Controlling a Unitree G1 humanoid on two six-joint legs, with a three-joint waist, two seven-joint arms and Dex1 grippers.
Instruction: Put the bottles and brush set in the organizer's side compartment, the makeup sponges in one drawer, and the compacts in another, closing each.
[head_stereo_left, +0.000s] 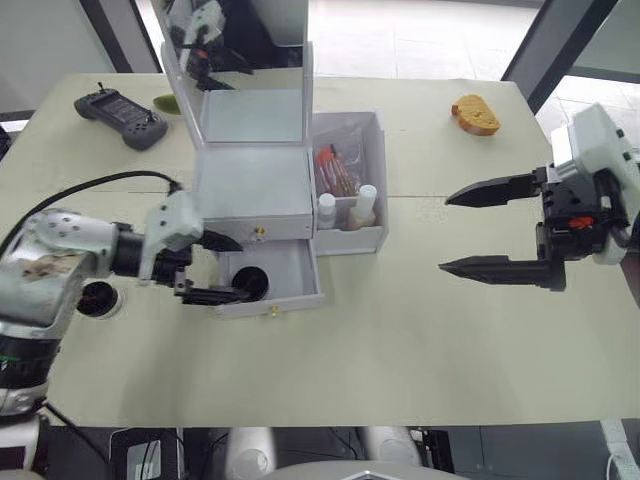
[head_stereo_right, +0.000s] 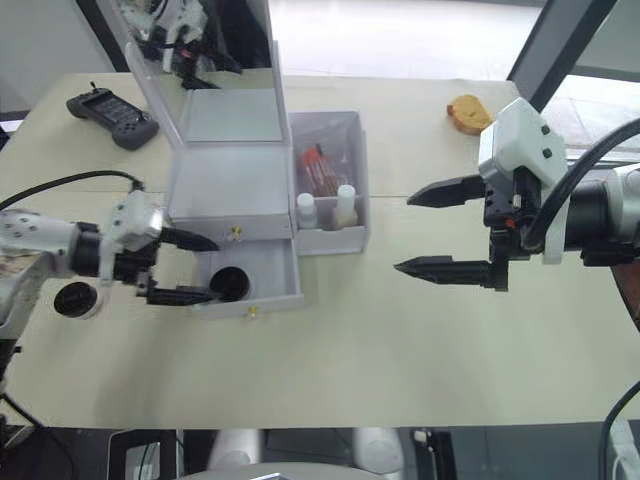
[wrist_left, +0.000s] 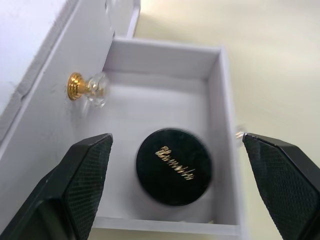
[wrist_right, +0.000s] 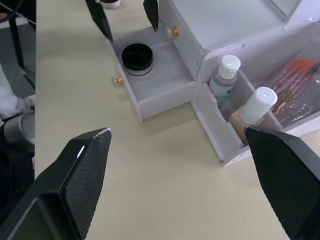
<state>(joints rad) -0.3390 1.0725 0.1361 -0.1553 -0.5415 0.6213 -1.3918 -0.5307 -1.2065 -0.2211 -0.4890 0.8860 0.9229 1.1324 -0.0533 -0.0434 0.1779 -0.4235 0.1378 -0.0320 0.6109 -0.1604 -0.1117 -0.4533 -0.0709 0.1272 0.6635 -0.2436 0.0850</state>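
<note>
Flanking the organizer (head_stereo_left: 262, 190), a remote (head_stereo_left: 121, 117) and bread-like toy (head_stereo_left: 475, 114) lie clear.

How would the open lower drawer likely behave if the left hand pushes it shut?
The lower drawer looks light, thin plastic, so it probably slides easily. The compact lies loose inside and may shift. The organizer itself might scoot.

Each arm ends in a gripper with two long, tapered black fingers whose inner faces carry a fine cross-hatched grip texture. The left gripper (head_stereo_left: 222, 268) mounts on a white wrist housing behind a black cylindrical joint; the forearm shell is silver-grey, with a black cable looping from it. The right gripper (head_stereo_left: 480, 228) mounts on a black bracket under a white angular housing, with black cables.
</note>
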